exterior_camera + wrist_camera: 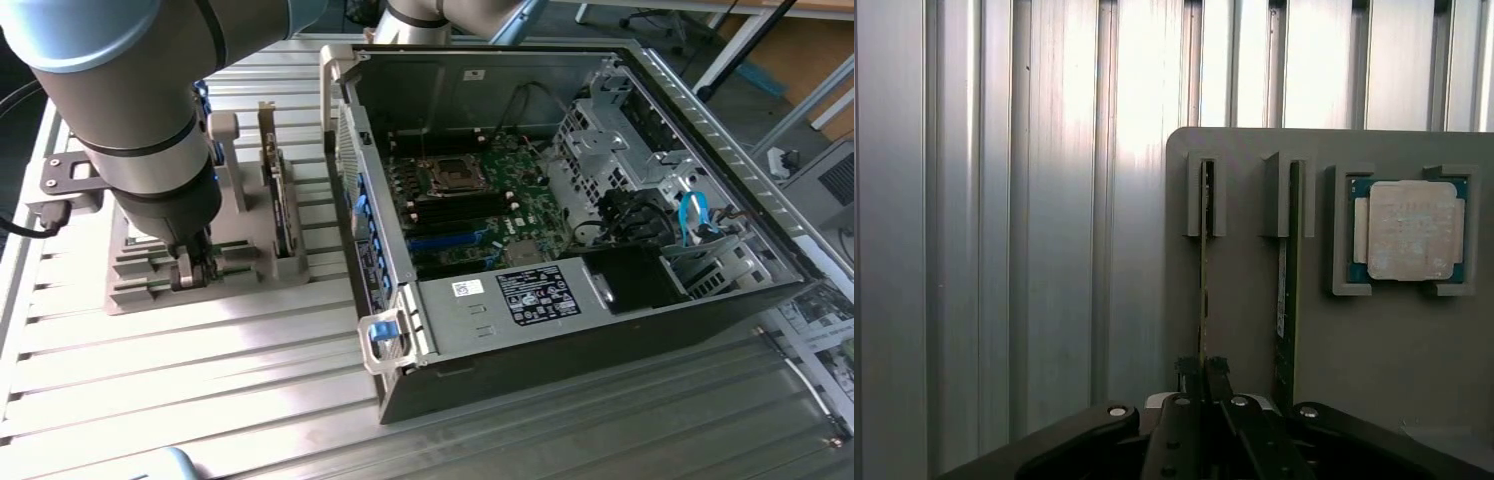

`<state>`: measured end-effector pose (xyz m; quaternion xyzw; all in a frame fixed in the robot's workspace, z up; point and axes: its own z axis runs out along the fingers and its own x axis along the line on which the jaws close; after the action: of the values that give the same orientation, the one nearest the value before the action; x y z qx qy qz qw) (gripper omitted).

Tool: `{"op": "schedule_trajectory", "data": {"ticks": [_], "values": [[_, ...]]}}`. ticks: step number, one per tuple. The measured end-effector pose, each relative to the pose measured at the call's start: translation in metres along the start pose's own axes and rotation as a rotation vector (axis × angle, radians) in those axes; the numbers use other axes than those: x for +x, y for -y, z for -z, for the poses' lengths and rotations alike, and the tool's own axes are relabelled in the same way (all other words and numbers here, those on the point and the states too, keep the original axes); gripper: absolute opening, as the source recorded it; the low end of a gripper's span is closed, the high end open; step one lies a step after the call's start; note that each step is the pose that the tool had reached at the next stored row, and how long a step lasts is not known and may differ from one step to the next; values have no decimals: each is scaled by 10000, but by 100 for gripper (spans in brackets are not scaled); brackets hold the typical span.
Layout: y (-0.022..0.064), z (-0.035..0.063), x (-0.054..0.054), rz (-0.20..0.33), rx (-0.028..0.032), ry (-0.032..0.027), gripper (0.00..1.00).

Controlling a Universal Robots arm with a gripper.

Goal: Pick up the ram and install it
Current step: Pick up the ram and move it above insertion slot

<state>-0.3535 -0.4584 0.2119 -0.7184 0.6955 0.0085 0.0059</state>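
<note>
Right, my gripper (pixel 1202 368) stands narrow, pads pinched on either face of the ram (pixel 1203 250), the thin green stick standing on edge in the slot nearest the rim of the grey holder (pixel 1244 300). To my mind this grip wants to sit square to the board, since a skewed pinch would tilt it against the slot's guides. Just beside it stands the second stick (pixel 1286 280) in its own slot, apart from my fingers, and best left unbrushed. Beyond sits the square silver processor (pixel 1412 228) in its recess. The holder rests on the slatted aluminium table (pixel 1004 250). Farther off, the open computer case (pixel 454 90) lies with its motherboard (pixel 494 200) bare.
</note>
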Motion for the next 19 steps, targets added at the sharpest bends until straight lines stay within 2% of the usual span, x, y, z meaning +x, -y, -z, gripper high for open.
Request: {"op": "schedule_trajectory", "data": {"ticks": [19], "values": [[5, 9, 4, -1, 0, 0, 12]]}}
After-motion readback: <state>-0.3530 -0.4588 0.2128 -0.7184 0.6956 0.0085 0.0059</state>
